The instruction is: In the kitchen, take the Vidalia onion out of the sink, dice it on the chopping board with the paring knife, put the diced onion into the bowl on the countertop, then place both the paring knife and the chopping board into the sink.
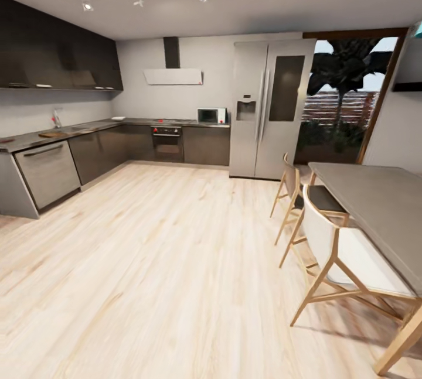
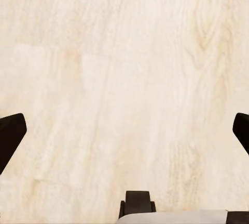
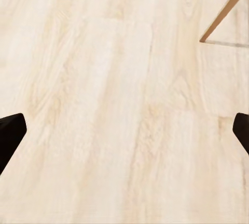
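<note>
Kitchen units stand far off at the left of the head view, so the step in hand is, I judge, the drive toward the sink. The countertop (image 1: 76, 129) runs along the left wall and turns to the back wall. On it I see the chopping board (image 1: 53, 133) as a small brown shape, and just behind it a tap with a red knob marks the sink (image 1: 64, 130); the basin itself is too small to make out. A white bowl (image 1: 118, 118) lies further along, near the corner. Onion and knife are too small to find from here.

In the wrist views the left gripper (image 2: 124, 130) and the right gripper (image 3: 124, 133) both point down at the pale wooden floor (image 1: 176, 262), fingers wide apart and holding nothing.

To do this step well, the base should cross the open floor on a line toward the board and tap, keeping away from the dining table (image 1: 375, 203) and the chairs (image 1: 328, 238) at the right. It should stop square to the counter, near enough for both arms to reach basin and board.
</note>
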{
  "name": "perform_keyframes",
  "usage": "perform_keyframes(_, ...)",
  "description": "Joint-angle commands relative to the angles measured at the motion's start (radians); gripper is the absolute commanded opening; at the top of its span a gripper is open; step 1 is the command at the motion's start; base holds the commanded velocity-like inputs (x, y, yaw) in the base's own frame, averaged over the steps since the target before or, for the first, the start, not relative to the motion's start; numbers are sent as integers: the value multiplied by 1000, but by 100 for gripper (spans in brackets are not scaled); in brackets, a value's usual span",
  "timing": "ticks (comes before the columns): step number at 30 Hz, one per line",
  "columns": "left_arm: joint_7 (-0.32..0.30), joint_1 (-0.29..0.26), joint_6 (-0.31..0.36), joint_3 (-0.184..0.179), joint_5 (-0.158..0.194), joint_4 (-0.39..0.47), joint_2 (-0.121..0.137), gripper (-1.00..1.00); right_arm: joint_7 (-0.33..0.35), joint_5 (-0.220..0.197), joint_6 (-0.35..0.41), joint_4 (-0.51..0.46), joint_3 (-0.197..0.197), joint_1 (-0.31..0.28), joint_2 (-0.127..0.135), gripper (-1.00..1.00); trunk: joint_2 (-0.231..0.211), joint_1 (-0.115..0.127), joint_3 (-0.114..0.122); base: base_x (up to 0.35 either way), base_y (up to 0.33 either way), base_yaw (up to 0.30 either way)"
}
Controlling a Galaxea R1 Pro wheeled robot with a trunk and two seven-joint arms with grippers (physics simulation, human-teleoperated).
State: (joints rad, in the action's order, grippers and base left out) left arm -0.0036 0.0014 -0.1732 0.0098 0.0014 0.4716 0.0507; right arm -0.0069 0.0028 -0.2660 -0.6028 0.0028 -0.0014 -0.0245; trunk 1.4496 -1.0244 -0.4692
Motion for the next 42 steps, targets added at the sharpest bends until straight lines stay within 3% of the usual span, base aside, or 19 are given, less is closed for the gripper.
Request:
perform_keyframes(1, -1, 0, -2, 1, 0, 1, 0, 100, -1, 0, -2, 0, 0, 0, 0, 100, 0, -1, -1, 313, 3, 279)
perform_keyframes(37, 1, 0, -2, 1, 0, -1, 0, 100, -1, 1, -2, 0, 0, 0, 0, 100, 0, -1, -1, 319, 0, 279)
perform_keyframes(42, 1, 0, -2, 1, 0, -1, 0, 100, -1, 1, -21, 0, 0, 0, 0, 100, 0, -1, -1, 319, 0, 102)
